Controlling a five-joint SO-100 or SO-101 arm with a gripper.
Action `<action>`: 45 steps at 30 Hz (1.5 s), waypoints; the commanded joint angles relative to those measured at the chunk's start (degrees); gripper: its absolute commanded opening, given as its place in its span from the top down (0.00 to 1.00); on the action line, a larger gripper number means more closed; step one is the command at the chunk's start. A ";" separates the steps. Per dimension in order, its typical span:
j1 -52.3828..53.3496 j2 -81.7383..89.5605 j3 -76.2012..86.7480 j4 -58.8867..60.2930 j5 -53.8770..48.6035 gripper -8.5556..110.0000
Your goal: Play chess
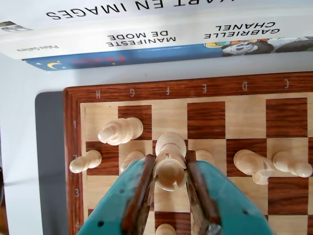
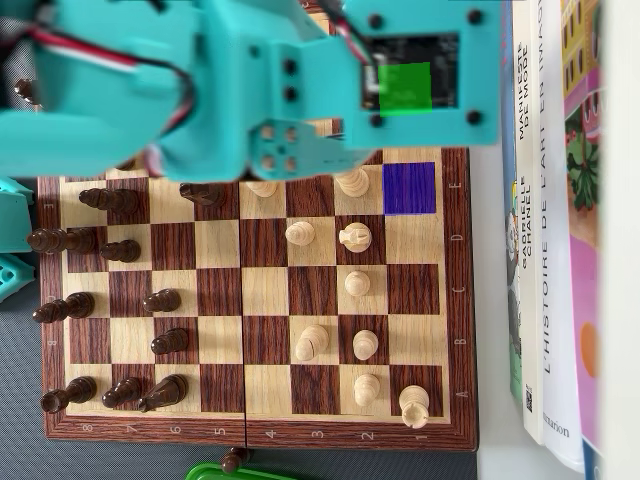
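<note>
Wooden chessboard (image 1: 73, 161) lies under me, with stacked books (image 1: 146, 34) along its far edge in the wrist view. My gripper (image 1: 169, 169) has its two teal fingers (image 1: 132, 196) closed snugly on a pale chess piece (image 1: 169, 164) (a tall one, type unclear) near the F file, second rank. Other pale pieces (image 1: 120, 131) stand just beside it. Dark pieces (image 2: 110, 250) fill the opposite side in the overhead view.
</note>
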 commanded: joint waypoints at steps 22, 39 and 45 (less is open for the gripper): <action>-1.49 -14.94 -13.45 -1.14 -3.08 0.85; -1.58 -15.64 -13.18 -1.23 -3.16 0.84; -1.05 -15.64 -13.10 -1.23 -4.66 0.84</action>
